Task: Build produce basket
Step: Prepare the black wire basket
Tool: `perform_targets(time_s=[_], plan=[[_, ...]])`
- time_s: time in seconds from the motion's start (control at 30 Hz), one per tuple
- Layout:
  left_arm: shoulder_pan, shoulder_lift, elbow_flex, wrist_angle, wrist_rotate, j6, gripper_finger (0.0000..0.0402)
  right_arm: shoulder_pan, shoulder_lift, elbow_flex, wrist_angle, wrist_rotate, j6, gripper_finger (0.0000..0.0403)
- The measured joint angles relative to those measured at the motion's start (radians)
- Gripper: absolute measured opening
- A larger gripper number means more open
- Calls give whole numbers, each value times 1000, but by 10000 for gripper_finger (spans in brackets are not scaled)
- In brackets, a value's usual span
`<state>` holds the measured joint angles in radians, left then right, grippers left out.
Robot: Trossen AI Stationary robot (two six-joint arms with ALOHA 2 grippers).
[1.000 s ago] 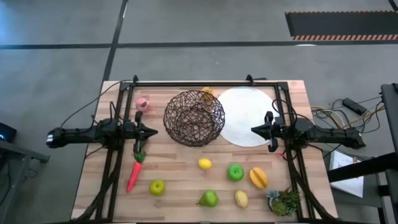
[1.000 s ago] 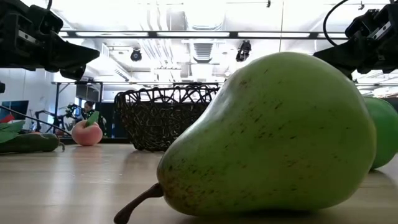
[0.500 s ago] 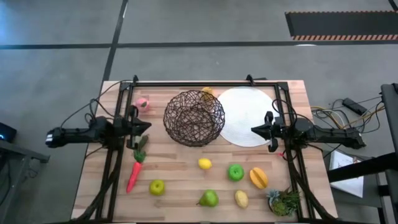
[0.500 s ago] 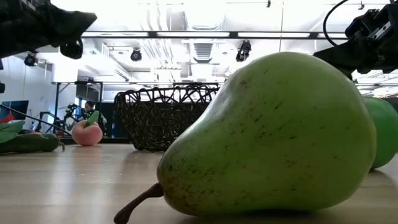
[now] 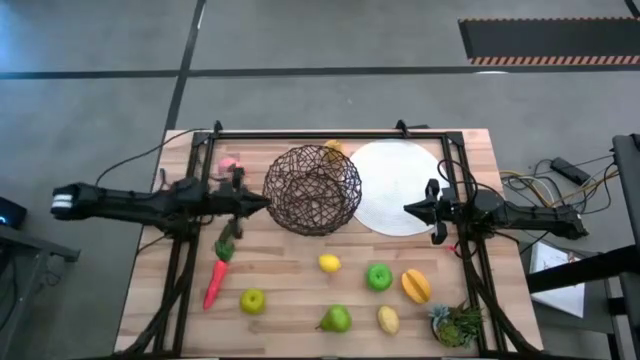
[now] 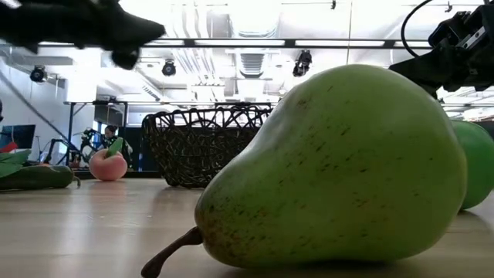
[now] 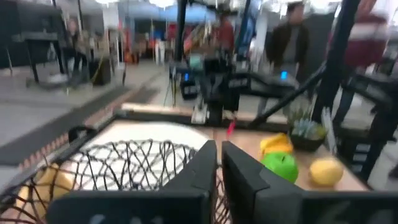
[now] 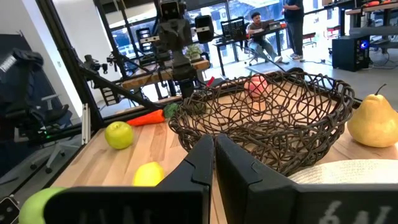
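The dark woven wire basket (image 5: 312,190) stands empty at the table's far middle, its base on the wood; it also shows in the low view (image 6: 202,147). My left gripper (image 5: 264,205) is shut and empty, high above the table by the basket's left rim (image 7: 124,155). My right gripper (image 5: 407,210) is shut and empty over the white plate (image 5: 400,185), pointing at the basket (image 8: 267,118). Produce lies loose on the table: a pink peach (image 5: 228,163), a dark green pepper (image 5: 226,240), a red carrot (image 5: 215,283), green apples (image 5: 252,300) (image 5: 378,277), lemons (image 5: 329,263) (image 5: 388,319), an orange piece (image 5: 416,286) and a green pear (image 5: 336,319).
A yellow pear (image 5: 333,150) lies behind the basket at the far edge. A leafy plant tuft (image 5: 458,325) stands at the near right corner. A black frame (image 5: 330,133) runs round the table's far and side edges. People show in the room beyond the table.
My left gripper has risen and reached toward the table's right, from beside the pepper up to the basket's left rim. It stays shut. My right arm and all the produce have kept still.
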<state>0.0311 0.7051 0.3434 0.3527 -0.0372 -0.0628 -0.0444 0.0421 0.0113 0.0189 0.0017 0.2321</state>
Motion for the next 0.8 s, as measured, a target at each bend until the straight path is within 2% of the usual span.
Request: perform_targets(time_s=[0.23,0.37,0.57,0.7,0.8], plan=[[0,281,251,-200,-23,104,76,0,0,0,0,0,0,9],[-1,423,425,-416,-23,154,108,0,0,0,0,0,0,9],[-19,617,672,-827,-21,158,152,0,0,0,0,0,0,9],[-47,718,774,-1019,-17,201,173,0,0,0,0,0,0,9],[-67,782,806,-1089,-17,209,177,0,0,0,0,0,0,9]])
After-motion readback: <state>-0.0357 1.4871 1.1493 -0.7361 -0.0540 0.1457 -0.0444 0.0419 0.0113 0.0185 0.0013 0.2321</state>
